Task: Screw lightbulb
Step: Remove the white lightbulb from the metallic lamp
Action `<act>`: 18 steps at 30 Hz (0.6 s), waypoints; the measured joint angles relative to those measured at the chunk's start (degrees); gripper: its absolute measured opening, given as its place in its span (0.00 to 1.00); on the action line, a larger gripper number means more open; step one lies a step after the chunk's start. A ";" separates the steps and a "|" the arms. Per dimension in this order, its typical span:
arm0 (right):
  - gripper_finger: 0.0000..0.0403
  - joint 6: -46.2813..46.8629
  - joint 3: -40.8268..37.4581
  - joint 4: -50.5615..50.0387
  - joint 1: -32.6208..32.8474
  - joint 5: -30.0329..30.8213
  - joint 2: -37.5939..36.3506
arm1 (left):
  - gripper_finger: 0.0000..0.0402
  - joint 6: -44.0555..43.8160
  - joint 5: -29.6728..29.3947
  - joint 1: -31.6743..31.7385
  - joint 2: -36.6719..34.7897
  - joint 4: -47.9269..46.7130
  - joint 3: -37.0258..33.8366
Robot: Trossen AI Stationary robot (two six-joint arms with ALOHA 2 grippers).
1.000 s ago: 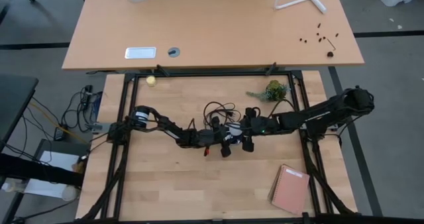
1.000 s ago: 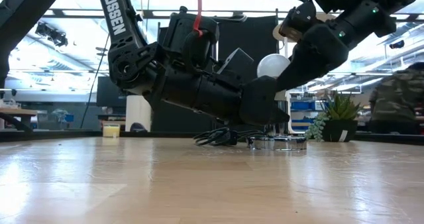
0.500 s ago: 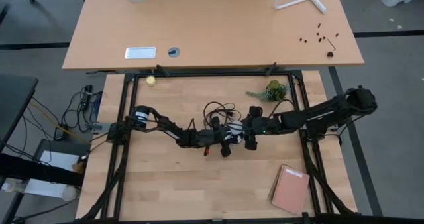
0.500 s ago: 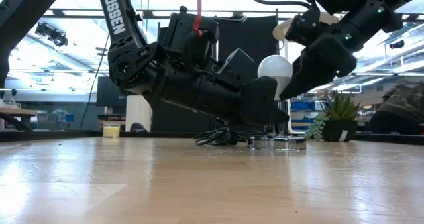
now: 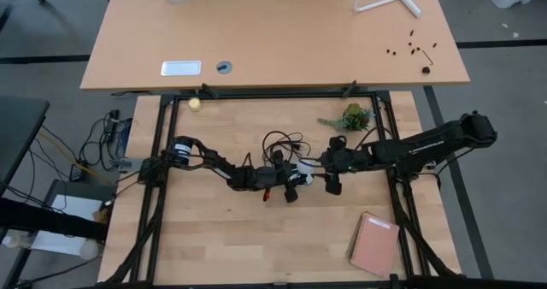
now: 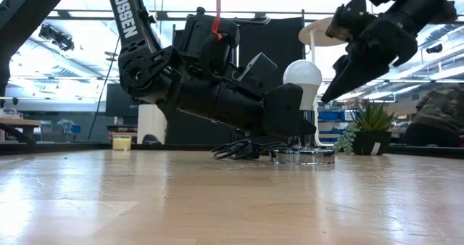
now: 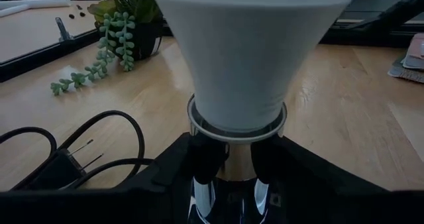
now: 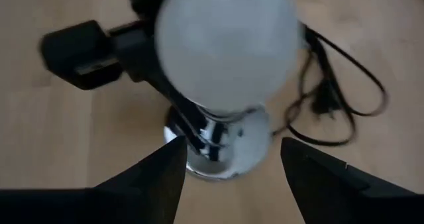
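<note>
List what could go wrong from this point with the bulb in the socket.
1. The right hand is open and clear of the lightbulb, so only the socket holds it upright; if it is not fully threaded it may lean or tip.
2. The left hand is clamped on the socket's neck; pulling away could drag the socket.
3. The black cord lies close behind and could snag.

A: What is in front of the right gripper?

B: The lightbulb, standing in the silver socket, apart from the spread fingers.

A: And beyond it?

B: A black cord and the other gripper at the socket.
</note>
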 joint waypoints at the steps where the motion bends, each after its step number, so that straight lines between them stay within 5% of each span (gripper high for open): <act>1: 0.63 0.09 0.00 0.83 0.20 -0.50 0.56 | 0.44 0.00 -0.01 0.00 0.00 0.01 0.00; 8: 0.63 -1.14 0.00 10.13 0.77 -0.70 7.29 | 0.44 -0.09 0.08 0.00 0.00 0.02 0.00; 18: 0.62 -7.15 -0.02 8.24 -2.62 9.10 6.96 | 0.44 -0.43 -0.05 0.17 -0.02 0.08 -0.04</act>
